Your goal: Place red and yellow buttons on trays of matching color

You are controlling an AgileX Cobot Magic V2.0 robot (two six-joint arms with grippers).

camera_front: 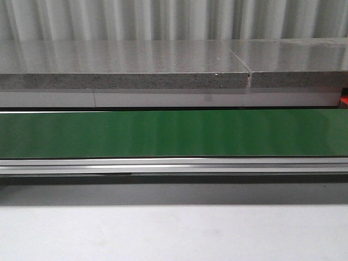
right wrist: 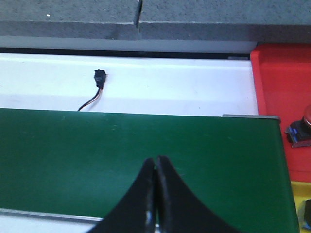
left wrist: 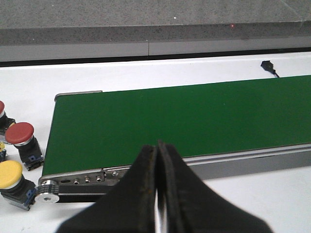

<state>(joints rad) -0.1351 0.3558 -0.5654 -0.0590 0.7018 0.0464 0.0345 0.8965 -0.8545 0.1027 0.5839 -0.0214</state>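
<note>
Your left gripper has its jaws together, holding nothing; the red button and yellow button stand beside them. Your right gripper has its jaws together too, with the red tray to the side.

We see the conveyor belt spanning the table left to right, stone ledge behind it. Buttons sit off its left end, trays off its right end. A cable plug lies behind the belt.
</note>
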